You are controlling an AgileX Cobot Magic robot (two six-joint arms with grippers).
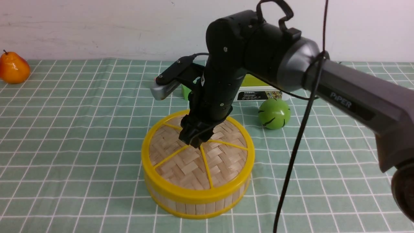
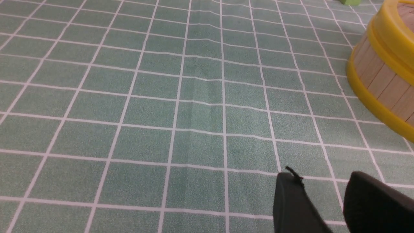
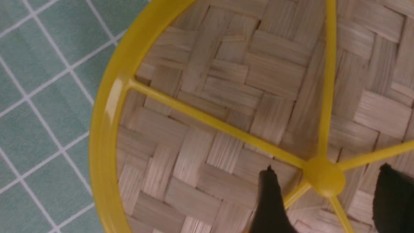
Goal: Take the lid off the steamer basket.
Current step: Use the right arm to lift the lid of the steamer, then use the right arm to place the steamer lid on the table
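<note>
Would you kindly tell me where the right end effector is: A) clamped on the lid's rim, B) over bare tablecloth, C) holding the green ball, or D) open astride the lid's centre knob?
D: the right wrist view shows the right end effector with fingers apart, one on each side of the knob on the lid.

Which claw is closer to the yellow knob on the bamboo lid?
Right. The right end effector hangs directly over the knob; the left end effector is off beside the steamer basket, over the tablecloth.
</note>
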